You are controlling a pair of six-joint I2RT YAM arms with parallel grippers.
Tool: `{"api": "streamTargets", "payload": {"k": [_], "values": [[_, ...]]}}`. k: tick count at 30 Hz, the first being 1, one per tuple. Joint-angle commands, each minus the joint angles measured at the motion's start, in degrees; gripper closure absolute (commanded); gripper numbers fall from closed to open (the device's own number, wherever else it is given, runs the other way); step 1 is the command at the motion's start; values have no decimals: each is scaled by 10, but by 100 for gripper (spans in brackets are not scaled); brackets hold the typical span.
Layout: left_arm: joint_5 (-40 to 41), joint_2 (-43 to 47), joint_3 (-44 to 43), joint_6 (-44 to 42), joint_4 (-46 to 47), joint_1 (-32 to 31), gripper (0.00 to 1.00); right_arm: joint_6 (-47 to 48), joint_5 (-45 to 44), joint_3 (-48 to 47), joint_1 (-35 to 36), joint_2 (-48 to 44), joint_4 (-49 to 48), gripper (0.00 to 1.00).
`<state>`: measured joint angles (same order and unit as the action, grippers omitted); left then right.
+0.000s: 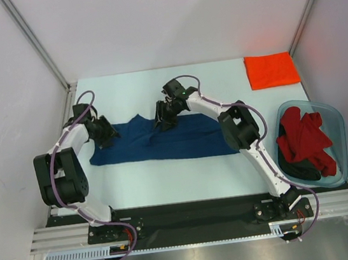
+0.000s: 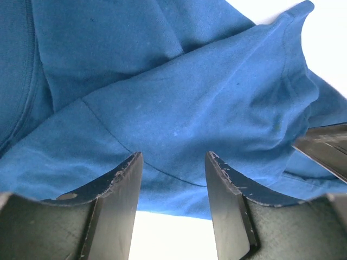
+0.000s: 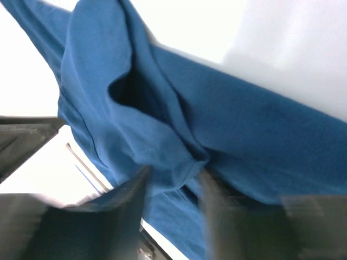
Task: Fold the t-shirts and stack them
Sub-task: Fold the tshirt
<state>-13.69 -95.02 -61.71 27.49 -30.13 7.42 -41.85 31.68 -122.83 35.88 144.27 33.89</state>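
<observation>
A navy blue t-shirt (image 1: 163,143) lies spread across the middle of the table. My left gripper (image 1: 107,131) is at its left end. In the left wrist view the jaws (image 2: 173,162) are open and the shirt's hem (image 2: 173,108) lies between the fingertips. My right gripper (image 1: 163,118) is at the shirt's far edge near the middle. In the blurred right wrist view it (image 3: 173,181) is closing on a bunched fold of the blue cloth (image 3: 162,141). A folded orange t-shirt (image 1: 271,70) lies at the back right. Red (image 1: 303,137) and dark (image 1: 298,170) shirts sit in the tub.
A clear bluish plastic tub (image 1: 335,123) stands at the right edge of the table. Metal frame posts (image 1: 37,42) and white walls close in the back and sides. The arm bases stand on the rail (image 1: 199,220) at the near edge.
</observation>
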Motion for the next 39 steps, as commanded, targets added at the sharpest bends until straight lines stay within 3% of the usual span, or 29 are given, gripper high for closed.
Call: {"api": "streamTargets", "payload": {"k": [1, 3, 4, 6, 21, 24, 28, 34, 39], "values": [[10, 40, -10, 22, -4, 1, 45, -25, 3, -30, -2, 15, -11, 60], [12, 48, -11, 23, -6, 1, 45, -17, -12, -32, -2, 8, -1, 76], [13, 52, -14, 25, -9, 1, 44, -11, -21, -30, -1, 2, 12, 89], [13, 55, -23, 29, -7, 1, 45, 11, -40, -13, 0, -27, 17, 98], [25, 45, -24, 45, -1, 1, 45, 55, -45, 98, 2, -113, 0, 100], [34, 43, -19, 42, -7, 1, 45, 63, -48, 107, 3, -109, 1, 95], [61, 39, -21, 37, -29, 1, 44, 77, -56, 97, -2, -89, 20, 81], [135, 82, 3, 14, -48, 14, 32, 95, -50, 68, -11, -64, 29, 78], [163, 93, 11, -22, -55, 57, 30, 111, -46, 51, -19, -62, 41, 56]]}}
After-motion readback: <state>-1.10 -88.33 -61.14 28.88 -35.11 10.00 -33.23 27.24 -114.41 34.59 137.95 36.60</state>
